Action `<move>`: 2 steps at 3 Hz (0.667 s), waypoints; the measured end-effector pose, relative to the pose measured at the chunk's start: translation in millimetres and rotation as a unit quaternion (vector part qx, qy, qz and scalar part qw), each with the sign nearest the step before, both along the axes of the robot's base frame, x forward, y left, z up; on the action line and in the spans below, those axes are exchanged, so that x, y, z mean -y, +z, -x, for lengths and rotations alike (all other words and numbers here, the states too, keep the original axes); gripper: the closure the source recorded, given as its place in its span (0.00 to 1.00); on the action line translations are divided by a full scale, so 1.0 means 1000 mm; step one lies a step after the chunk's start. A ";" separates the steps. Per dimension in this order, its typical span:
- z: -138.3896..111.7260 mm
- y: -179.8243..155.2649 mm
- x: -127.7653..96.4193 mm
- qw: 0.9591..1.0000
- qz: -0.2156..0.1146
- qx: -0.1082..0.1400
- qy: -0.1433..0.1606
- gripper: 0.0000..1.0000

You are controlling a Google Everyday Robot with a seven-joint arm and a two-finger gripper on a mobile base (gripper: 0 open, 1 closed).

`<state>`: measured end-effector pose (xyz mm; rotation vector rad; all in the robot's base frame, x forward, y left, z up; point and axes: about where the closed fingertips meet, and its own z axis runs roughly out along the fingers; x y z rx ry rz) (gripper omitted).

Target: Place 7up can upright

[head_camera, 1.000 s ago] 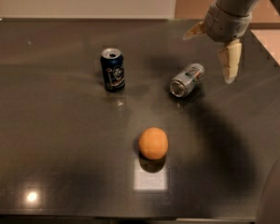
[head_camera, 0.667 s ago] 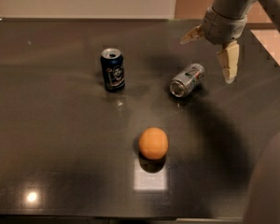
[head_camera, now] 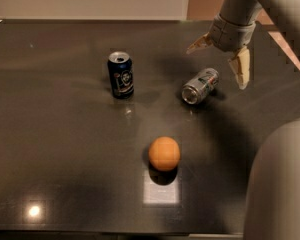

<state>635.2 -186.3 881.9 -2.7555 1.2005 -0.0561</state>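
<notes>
The 7up can [head_camera: 200,86], silver-white with green and red marks, lies on its side on the dark table [head_camera: 60,149], right of centre, its open end facing the front left. My gripper [head_camera: 219,62] hangs just above and behind the can, open and empty. One cream finger [head_camera: 241,67] points down to the can's right; the other finger [head_camera: 198,44] sticks out to the left behind it. Neither finger touches the can.
A dark blue can [head_camera: 121,74] stands upright left of the 7up can. An orange [head_camera: 164,153] sits in front, near the table's middle. My arm's grey body [head_camera: 280,184] fills the lower right corner. The table's right edge [head_camera: 285,54] runs close behind the gripper.
The gripper has shifted slightly left and down toward the lying can. The cans and the orange have not moved.
</notes>
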 end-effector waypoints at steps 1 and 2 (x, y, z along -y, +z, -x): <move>-0.003 -0.007 -0.005 1.000 -0.002 -0.005 0.027 0.00; -0.003 -0.014 -0.010 0.999 -0.001 -0.010 0.042 0.00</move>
